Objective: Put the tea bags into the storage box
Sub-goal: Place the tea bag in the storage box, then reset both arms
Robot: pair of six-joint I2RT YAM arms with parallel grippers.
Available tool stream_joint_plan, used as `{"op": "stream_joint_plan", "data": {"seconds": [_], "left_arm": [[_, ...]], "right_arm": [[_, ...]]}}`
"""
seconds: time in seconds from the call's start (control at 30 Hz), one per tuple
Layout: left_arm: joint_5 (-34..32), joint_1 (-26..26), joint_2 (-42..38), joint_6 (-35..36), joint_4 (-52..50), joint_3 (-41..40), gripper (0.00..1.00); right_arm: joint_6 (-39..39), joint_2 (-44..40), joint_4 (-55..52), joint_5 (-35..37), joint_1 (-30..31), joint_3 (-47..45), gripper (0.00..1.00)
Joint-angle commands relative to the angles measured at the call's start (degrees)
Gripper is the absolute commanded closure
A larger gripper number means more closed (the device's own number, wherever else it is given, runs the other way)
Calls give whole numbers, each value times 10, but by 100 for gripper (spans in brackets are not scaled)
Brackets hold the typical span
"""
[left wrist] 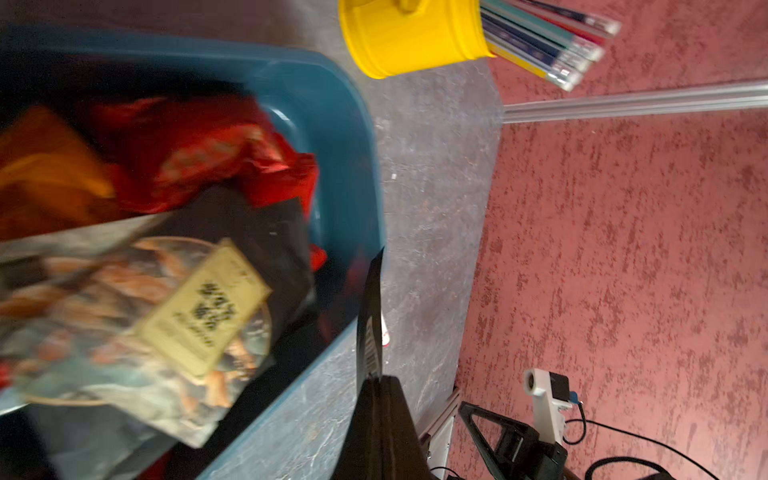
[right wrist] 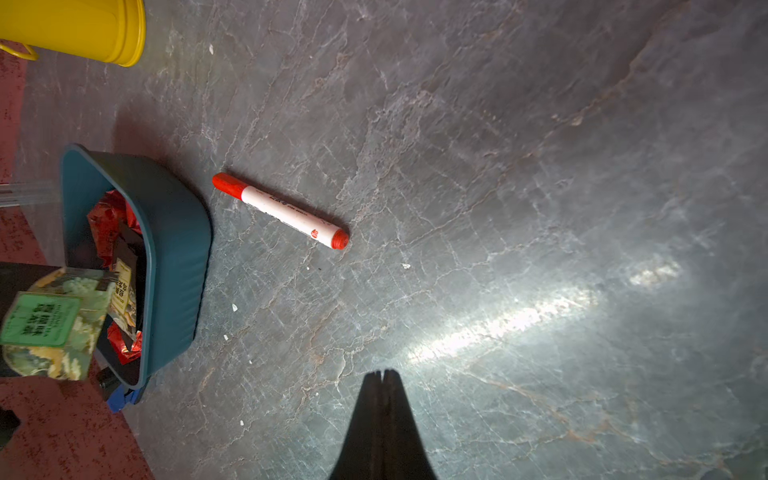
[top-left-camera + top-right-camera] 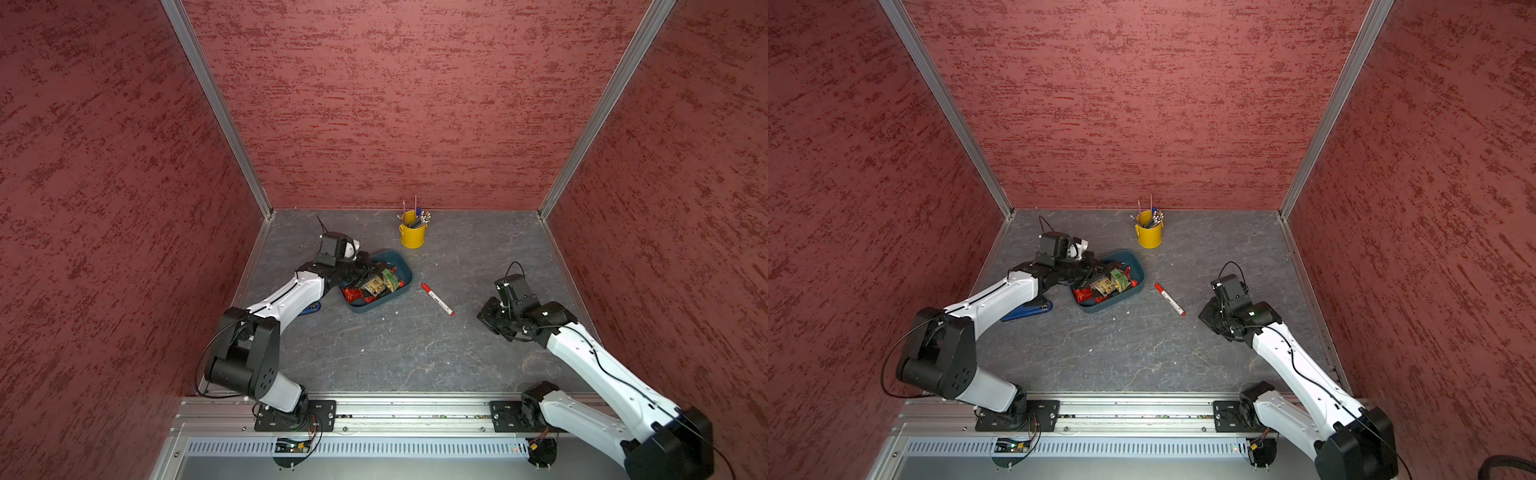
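The left gripper point(image 1: 372, 376) is pinched together, seemingly on a black-backed sachet point(image 1: 370, 311) seen edge-on, with the storage box point(image 1: 345, 137) and its piled tea bags point(image 1: 199, 316) just beneath it; the right gripper point(image 2: 383, 372), closed and empty, is well apart.

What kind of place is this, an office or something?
Probably a robot test booth, not an office: arms bolted to a rail, red panel walls in metal framing, and a pen bucket as a prop.
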Motion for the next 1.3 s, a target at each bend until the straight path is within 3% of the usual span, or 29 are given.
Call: {"op": "stream_joint_plan", "data": {"seconds": [0.0,0.03,0.13,0.23,0.3,0.33,0.4,0.47,0.5,0.63,0.77,0.87,1.03,1.17,1.27], "left_arm": [[35,24,26,21,36,-11,86],[36,30,31,26,35,-10,76],[23,45,24,41,18,-8,71],[22,63,15,62,-12,4,52],[11,70,0,82,-47,18,30],[1,73,-11,94,-68,25,2],[-11,83,-34,108,-94,32,1],[-19,100,-64,114,-115,34,0],[-28,106,-77,123,-127,37,0],[-105,136,-137,178,-194,48,0],[-180,169,-194,218,-167,8,0],[-231,186,-238,251,-114,-40,0],[-321,186,-292,310,86,-165,0],[-351,185,-285,355,248,-241,0],[-364,185,-247,406,307,-258,0]], "right_arm": [[-13,6,-2,2,-5,24,100],[-16,7,-5,4,-5,28,100],[-22,8,-15,10,-5,38,100],[-24,10,-13,10,-5,38,100],[-26,13,-12,6,-6,39,100],[-27,15,-10,4,-5,41,100],[-30,11,-7,0,-5,42,100],[-35,1,-1,1,-5,43,90],[-39,-5,3,4,-6,44,81],[-60,-11,10,25,-6,50,31],[-95,23,5,39,-6,62,4],[-129,38,27,71,-5,69,2],[-212,17,119,177,-5,59,2],[-277,-14,229,259,-5,5,2],[-329,-34,302,305,-6,-39,2]]}}
